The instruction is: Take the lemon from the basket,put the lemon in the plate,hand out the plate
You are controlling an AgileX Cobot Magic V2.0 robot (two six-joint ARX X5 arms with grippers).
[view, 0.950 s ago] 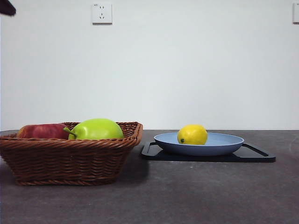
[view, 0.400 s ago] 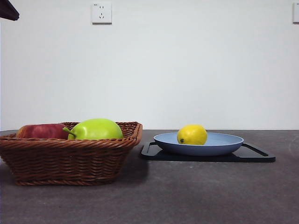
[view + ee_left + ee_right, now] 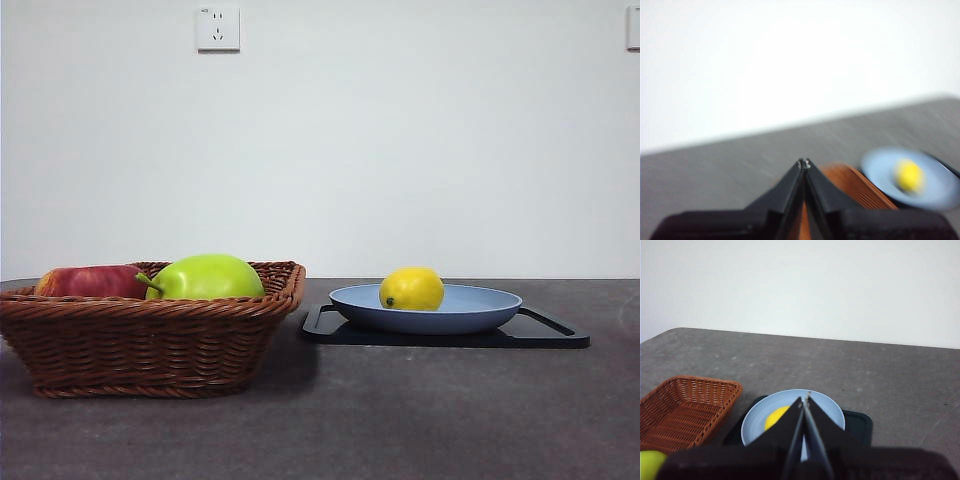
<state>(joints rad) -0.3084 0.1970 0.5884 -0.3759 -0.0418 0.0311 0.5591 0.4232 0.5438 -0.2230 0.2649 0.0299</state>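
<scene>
Left hand: jaws pressed together, tips meeting, nothing between them. It hangs in the air over the basket; its view is blurred, with the plate and lemon off to one side

Right hand: jaws also pressed together, empty. It's in the air above the plate, with the lemon partly hidden behind the jaws

Neither hand shows in the front view

Lemon sits in the plate, left of its centre, dark spot facing the basket side. Plate rests on a black tray on the bench; the tray's handles stick out past the plate rim on both sides

Edges and room: basket and tray stand just beside each other, with a narrow strip of bench between the basket rim and the near tray handle. Open bench in front of both, and to the right of the tray. Right half of the plate is bare

Count: 1 lemon, 1 plate, 1 tray, 1 basket, 2 fruit in the basket. These are a red apple at left and a green apple beside it, touching; both rise above the rim
</scene>
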